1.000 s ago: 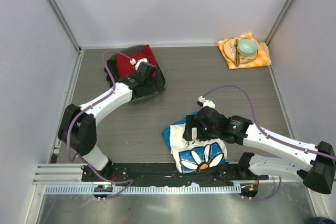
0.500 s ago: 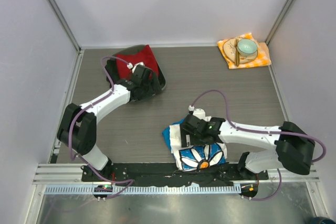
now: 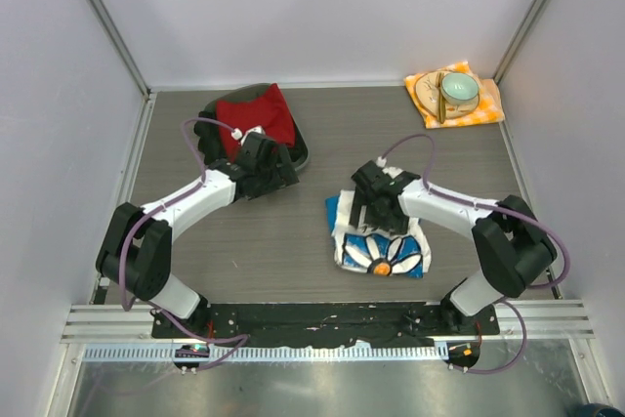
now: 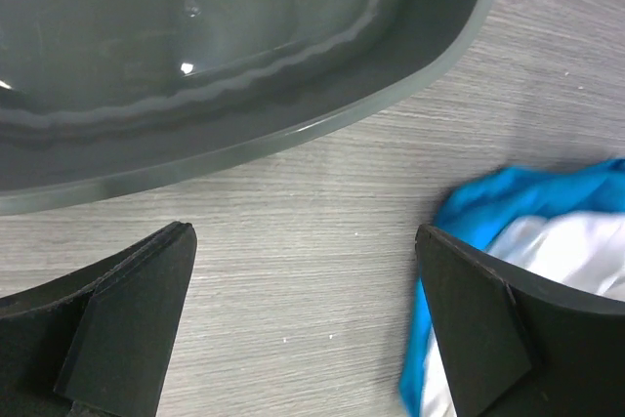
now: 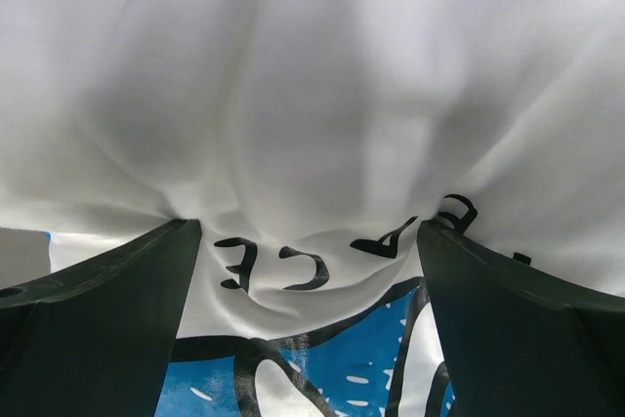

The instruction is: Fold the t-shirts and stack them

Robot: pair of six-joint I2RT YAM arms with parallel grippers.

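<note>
Grey wood-grain table (image 3: 459, 173): daisy-print t-shirt (image 3: 386, 256) lies roughly folded near centre, right gripper (image 5: 308, 229) spread wide and pressing into it, while red t-shirt (image 3: 259, 114) (seemingly bunched) sits far left in a dark tray (image 3: 300, 154), left gripper (image 4: 303, 233) spread and empty beside it, stacking not yet done.

— Where does the top camera sit?
— High up, behind the arm bases, looking down on the whole table (image 3: 439, 153). The daisy shirt (image 3: 386, 253) lies small, near the middle of its view.
— And the left wrist one?
— Low over the tabletop, left of the daisy shirt, peering out between its own fingers (image 4: 117, 329). A grey tray (image 4: 293, 65) fills the top, and the shirt's blue edge shows at the right.
— The right wrist?
— Directly above the daisy shirt, so close that cloth fills the frame.
— What do they share?
— All three catch the daisy shirt. Top and left wrist also share the tray.
</note>
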